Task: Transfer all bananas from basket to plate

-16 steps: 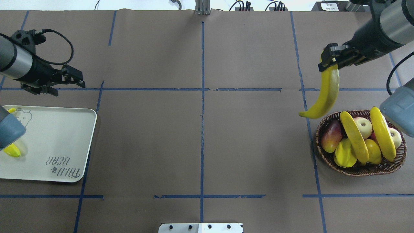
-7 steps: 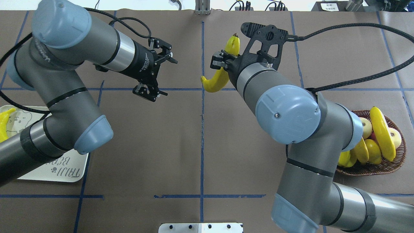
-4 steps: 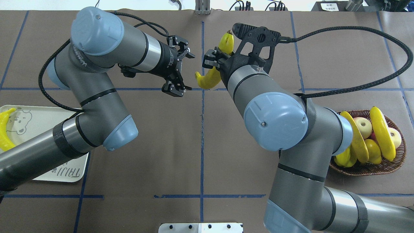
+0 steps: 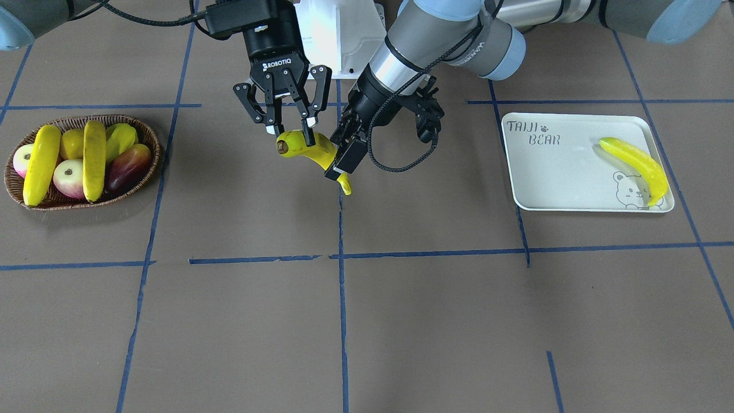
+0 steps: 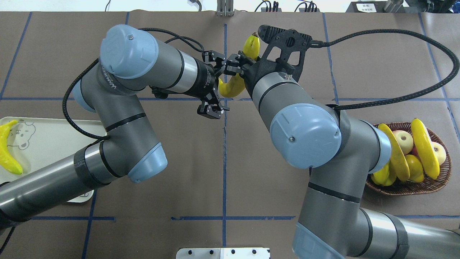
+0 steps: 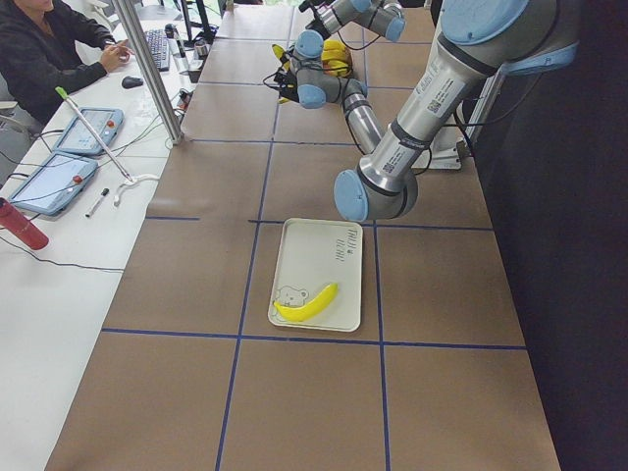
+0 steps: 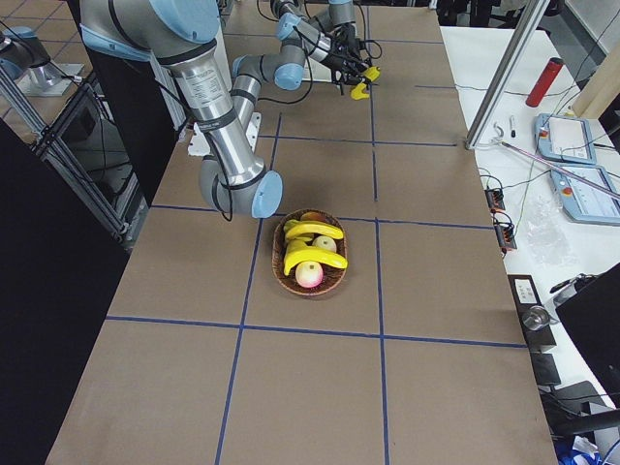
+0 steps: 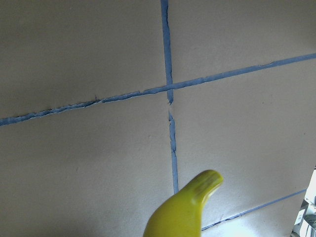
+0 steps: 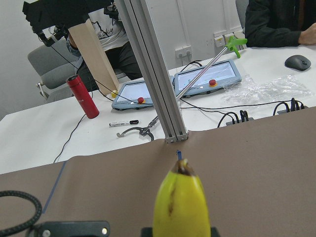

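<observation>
Everywhere the desk [image 4: 436,321] wore brown paper, ruled into large squares by blue tape lines [image 4: 342,298]. Over the middle line the right tool [image 4: 290,133] pinched a banana [image 4: 307,150] near its dark-tipped end, clear of the paper. The left tool [image 5: 216,85] stood spread, its fingers [image 5: 211,109] either side of that fruit's lower tip; whether they touched it I could not tell. Two more bananas [image 4: 40,166] lay across other fruit [image 4: 67,175] in the basket [image 4: 117,198] at the robot's right end. At the opposite end a fourth banana [image 4: 636,169] rested in a corner of the plate [image 4: 550,172], beside the bear drawing. Beyond the desk's long edge ran a white side desk [image 6: 49,294] with two tablet-like consoles [image 6: 86,130], a red bottle [image 6: 20,226] and loose cables, where a person in a dark top [image 6: 39,49] sat. An aluminium post [image 6: 147,69] rose at the seam between them.
</observation>
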You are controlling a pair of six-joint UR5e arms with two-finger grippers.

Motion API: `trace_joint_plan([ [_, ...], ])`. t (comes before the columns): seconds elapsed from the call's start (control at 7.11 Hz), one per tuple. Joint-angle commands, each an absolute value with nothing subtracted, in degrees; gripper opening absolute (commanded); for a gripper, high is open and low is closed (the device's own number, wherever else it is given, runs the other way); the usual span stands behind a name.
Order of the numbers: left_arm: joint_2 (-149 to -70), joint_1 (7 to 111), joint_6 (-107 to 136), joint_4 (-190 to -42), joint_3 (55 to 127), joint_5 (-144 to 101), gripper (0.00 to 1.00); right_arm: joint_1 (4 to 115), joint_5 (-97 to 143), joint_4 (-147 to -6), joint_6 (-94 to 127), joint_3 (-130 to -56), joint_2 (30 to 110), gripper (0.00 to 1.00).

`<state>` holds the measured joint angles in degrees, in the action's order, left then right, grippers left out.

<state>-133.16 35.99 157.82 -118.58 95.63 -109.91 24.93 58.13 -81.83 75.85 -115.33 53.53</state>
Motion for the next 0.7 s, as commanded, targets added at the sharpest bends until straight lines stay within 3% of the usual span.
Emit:
trace_joint_plan([
  [0.0,-133.33,34.37,158.73,-119.7,95.62,-107.85,0.89,24.96,58.1,-81.83,75.85,-115.31,53.53,0.0],
  [0.14,-133.24,34.37,159.34,-119.79,95.71,-107.84,0.15,24.87,58.01,-81.83,75.76,-115.31,53.53,0.0],
  [0.28,-132.89,34.63,159.26,-121.19,95.71,-107.93,0.0,24.79,58.09,-81.83,75.76,-115.4,53.61,0.01],
  [0.42,-132.8,35.5,160.3,-122.07,95.63,-107.93,0.0,24.61,58.1,-81.74,75.76,-115.4,53.7,0.2],
  [0.56,-132.8,36.46,162.31,-122.17,95.54,-107.93,0.0,24.44,58.1,-81.74,75.67,-115.4,53.79,0.98],
])
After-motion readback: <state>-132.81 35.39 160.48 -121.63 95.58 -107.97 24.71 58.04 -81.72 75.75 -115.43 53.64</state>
